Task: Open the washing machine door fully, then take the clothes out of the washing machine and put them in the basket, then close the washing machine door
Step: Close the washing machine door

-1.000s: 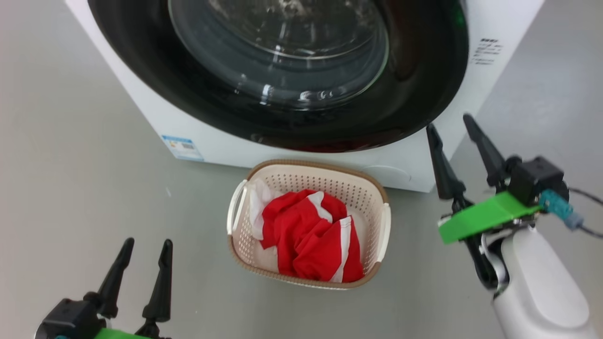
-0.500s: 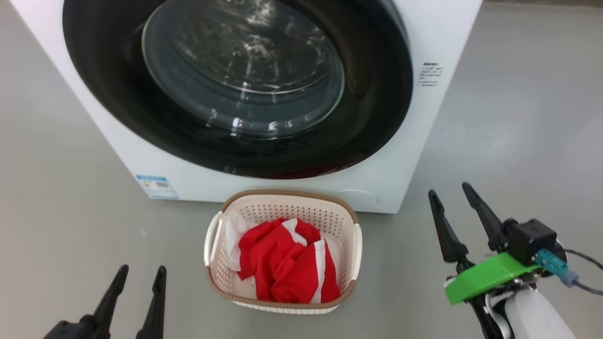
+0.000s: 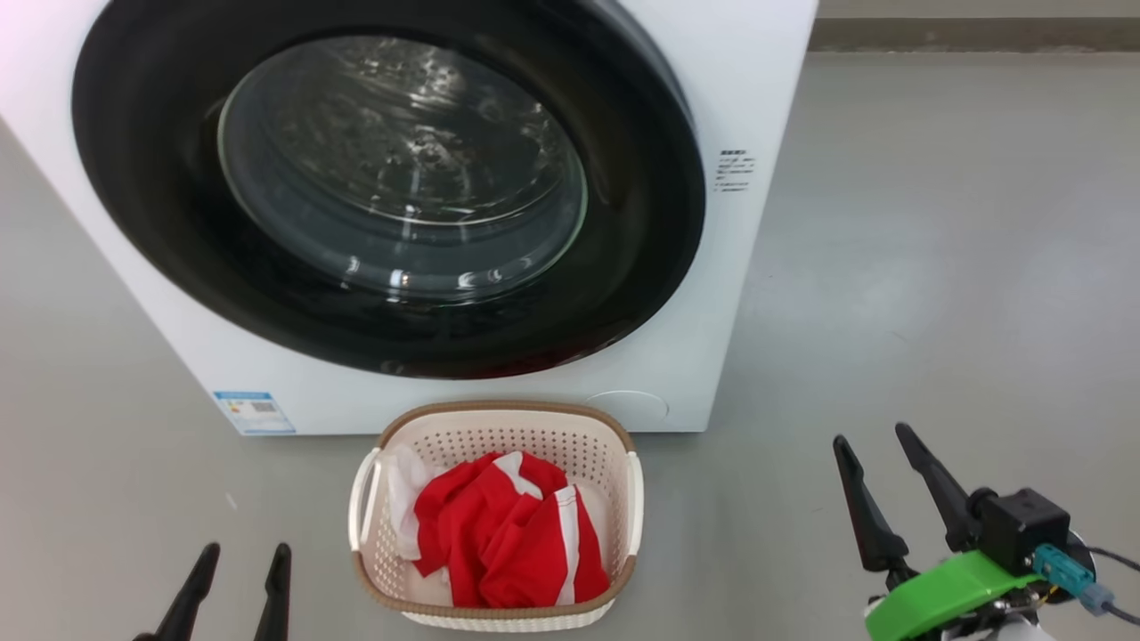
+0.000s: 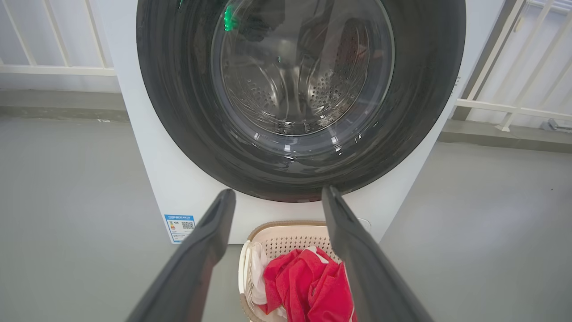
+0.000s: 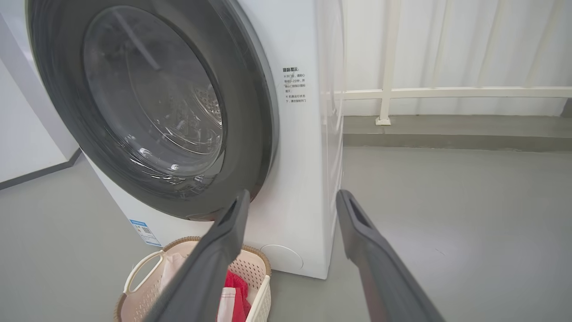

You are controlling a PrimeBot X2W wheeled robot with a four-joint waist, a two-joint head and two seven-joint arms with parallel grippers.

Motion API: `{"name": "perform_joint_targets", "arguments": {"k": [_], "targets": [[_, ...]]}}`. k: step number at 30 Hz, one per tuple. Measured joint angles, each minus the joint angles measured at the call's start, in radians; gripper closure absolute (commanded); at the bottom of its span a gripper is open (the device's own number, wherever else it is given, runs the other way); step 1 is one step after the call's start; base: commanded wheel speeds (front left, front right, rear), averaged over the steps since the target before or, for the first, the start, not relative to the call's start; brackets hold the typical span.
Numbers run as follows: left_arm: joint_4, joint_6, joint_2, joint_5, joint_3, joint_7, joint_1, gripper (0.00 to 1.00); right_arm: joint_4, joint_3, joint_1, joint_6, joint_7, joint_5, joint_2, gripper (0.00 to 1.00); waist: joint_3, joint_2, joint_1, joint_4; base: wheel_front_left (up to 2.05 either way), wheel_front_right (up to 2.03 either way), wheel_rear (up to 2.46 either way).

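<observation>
Two claws hang spread and empty above the grey floor, each touching nothing. In our head view, our left claw shows at about 8 o'clock from the basket, its two dark fingers apart with bare floor between them. Our right claw stands at about 3 o'clock from the basket, fingers likewise apart, pinching nothing and well apart from the washing machine.

The washing machine door lies shut against the white front, its glossy black ring reaching nearly to the machine's right edge. Through its glass bowl our left wrist view shows the perforated steel drum.

The basket sits on the floor at 6 o'clock from the door, its brown far rim just beside the machine's lower front edge; we cannot tell whether they touch. The clothes are in the basket: red fabric with white stripes bunched toward its near end, and a white part against its wall at 9 o'clock. A small blue label sits low on the machine's front, at about 10 o'clock from the basket.

Open floor stretches at 3 o'clock from the machine, wide and bare around our right claw. In our right wrist view, a low kerb and a white railing bound that floor beyond the machine's side panel.
</observation>
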Motion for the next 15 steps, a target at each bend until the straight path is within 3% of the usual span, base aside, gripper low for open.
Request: {"name": "perform_joint_targets", "arguments": {"k": [15], "targets": [[0.009, 0.000, 0.001, 0.002, 0.033, 0.000, 0.024, 0.00, -0.027, -0.058, 0.078, 0.000, 0.004, -0.001, 0.003, 0.00, -0.020, 0.0000, 0.0000, -0.084, 0.00, 0.00, 0.00]]}}
